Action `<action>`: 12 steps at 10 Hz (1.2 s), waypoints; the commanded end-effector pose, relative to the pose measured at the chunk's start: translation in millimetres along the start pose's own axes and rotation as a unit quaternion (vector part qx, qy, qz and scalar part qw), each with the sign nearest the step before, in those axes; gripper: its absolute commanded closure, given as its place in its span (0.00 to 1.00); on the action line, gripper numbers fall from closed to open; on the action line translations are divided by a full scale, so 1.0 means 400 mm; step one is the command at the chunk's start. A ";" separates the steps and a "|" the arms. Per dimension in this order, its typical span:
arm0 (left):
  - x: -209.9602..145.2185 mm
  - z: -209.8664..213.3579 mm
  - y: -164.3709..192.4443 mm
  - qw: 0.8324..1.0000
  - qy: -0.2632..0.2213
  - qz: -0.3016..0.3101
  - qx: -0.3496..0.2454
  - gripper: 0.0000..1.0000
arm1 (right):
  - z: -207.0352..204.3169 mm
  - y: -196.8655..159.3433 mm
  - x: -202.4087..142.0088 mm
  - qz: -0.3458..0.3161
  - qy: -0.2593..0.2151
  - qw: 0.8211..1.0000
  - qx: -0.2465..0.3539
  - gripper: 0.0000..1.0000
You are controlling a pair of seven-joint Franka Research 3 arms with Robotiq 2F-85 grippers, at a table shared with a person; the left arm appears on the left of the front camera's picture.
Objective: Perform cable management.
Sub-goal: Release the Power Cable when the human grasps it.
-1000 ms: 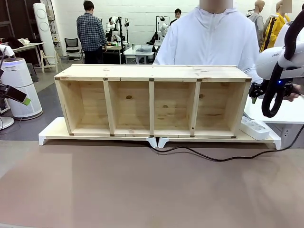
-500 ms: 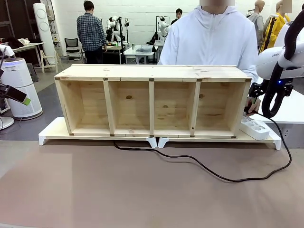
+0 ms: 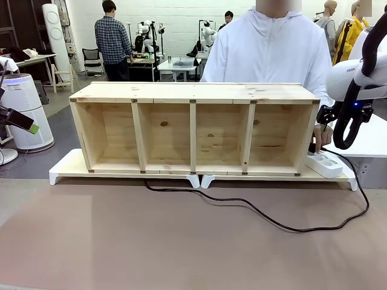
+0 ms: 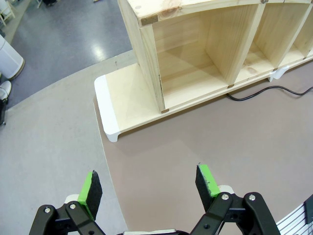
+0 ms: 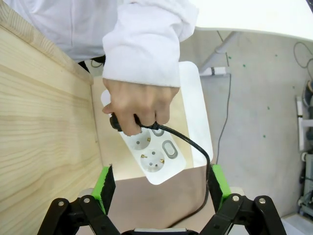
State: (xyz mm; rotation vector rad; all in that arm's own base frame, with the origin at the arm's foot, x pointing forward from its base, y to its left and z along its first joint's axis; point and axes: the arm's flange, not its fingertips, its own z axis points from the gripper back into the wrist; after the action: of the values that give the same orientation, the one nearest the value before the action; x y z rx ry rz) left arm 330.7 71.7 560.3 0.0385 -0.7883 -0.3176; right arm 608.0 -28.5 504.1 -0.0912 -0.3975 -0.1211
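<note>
Cable slack had spread out before the shelf.
We saw the cable [image 3: 284, 225] looping before the shelf [image 3: 193, 128], plug in the person's hand [image 5: 139, 105] at the power strip [image 5: 156, 152]; both grippers [image 4: 149, 186] [image 5: 161, 185] gaped empty. Loose slack might snag.

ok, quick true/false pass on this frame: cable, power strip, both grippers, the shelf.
1. The person's hand holds the cable's plug at the power strip. True.
2. The right gripper is shut on the cable. False: its jaws are open, holding nothing, above the strip.
3. The cable lies in a loop on the table in front of the wooden shelf. True.
4. The left gripper grips the white base board. False: it is open, above the table, apart from the board.
5. The shelf compartments hold boxes. False: all four are empty.
</note>
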 end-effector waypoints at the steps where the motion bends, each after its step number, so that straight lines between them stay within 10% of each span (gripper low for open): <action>1: -0.002 0.000 0.002 1.000 0.002 0.002 -0.001 0.00 | -0.001 0.000 -0.001 0.000 0.001 1.000 0.000 0.03; 12: -0.002 0.000 0.002 1.000 0.002 0.002 -0.001 0.00 | -0.001 0.000 -0.001 0.000 0.001 1.000 0.000 0.03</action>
State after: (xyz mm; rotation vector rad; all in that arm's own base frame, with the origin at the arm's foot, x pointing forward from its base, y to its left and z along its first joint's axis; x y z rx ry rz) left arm 330.7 71.7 560.3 0.0385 -0.7883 -0.3176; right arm 608.0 -28.5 504.1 -0.0912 -0.3975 -0.1211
